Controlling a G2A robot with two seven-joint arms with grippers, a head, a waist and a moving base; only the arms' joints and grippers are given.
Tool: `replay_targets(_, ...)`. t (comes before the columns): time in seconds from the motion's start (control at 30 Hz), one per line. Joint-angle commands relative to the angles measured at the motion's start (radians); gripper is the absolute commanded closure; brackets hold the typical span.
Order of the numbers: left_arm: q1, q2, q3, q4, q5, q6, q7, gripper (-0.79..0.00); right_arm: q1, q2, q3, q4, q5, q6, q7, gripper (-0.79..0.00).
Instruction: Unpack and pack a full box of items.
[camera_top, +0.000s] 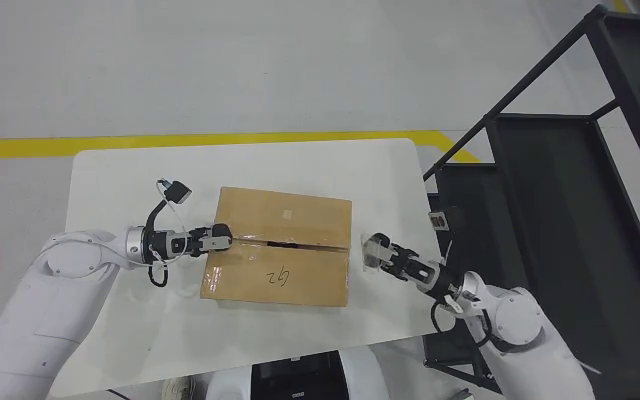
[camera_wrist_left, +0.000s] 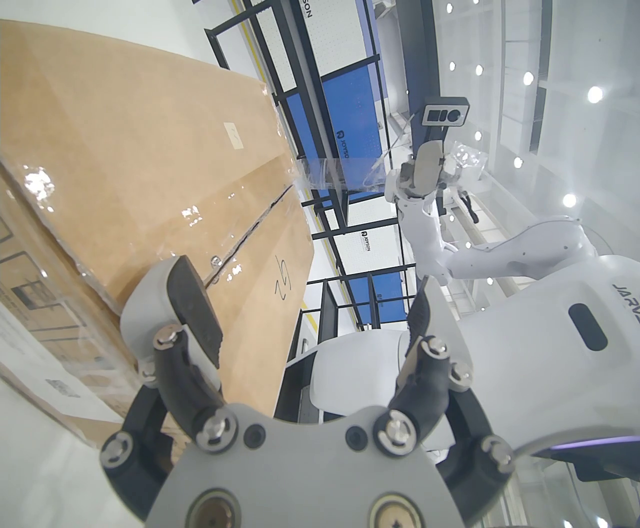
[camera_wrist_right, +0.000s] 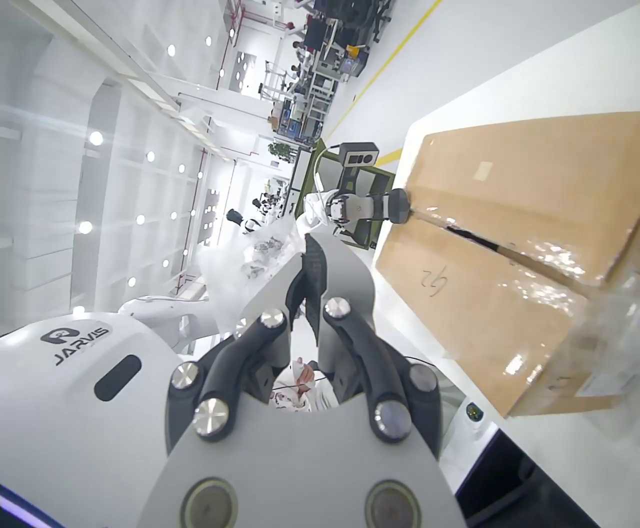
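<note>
1. The brown rectangular cardboard box (camera_top: 280, 265) lies flat at the centre of the white table (camera_top: 120, 190). Its top flaps are down, and the flap nearer the robot carries a handwritten mark.
2. Glossy tape covers the centre seam (camera_top: 290, 242) between the two flaps. A dark gap shows at mid-length, so the flaps appear partly freed but are not yet raised.
3. A strip of clear adhesive tape (camera_wrist_left: 345, 172) runs from the box's right end to the right gripper (camera_top: 375, 250). Its fingers are pressed together on the strip, with crumpled film bunched at the fingertips.
4. The left gripper (camera_top: 222, 240) sits at the opposite end of the seam, jaws spread wide with nothing between them. One finger pad (camera_wrist_left: 192, 305) lies just over the top edge of the box.
5. Handling estimate: a full box is likely heavy. The board is stiff across its panels but flexes at the flaps, and the taped surfaces are slick. Do not lift by the flaps.
6. Recommended hold: pinch each flap at its free edge along the seam, near the mid-length gap, and fold it outward. To shift the box, push or clamp the side walls low down.
7. Risk: the loose tape is sticky and may cling to the pads.
8. A black metal shelving rack (camera_top: 560, 180) stands beside the table's right side.
</note>
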Motion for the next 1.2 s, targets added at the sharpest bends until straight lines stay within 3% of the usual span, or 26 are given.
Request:
replay_targets(0.0, 0.008, 0.000, 0.000, -0.011, 0.020, 0.017, 0.034, -0.785, 0.037, -0.004, -0.052, 0.000, -0.013, 0.024, -0.014, 0.000)
replay_targets(0.47, 0.006, -0.006, 0.008, -0.009, 0.073, 0.041, 0.083, -0.785, 0.192, -0.029, -0.274, -0.009, -0.091, 0.096, -0.137, 0.000)
replay_targets(1.17, 0.010, -0.011, 0.009, 0.002, 0.056, 0.040, 0.068, -0.785, 0.358, -0.081, -0.491, 0.132, -0.141, 0.121, -0.377, 0.000)
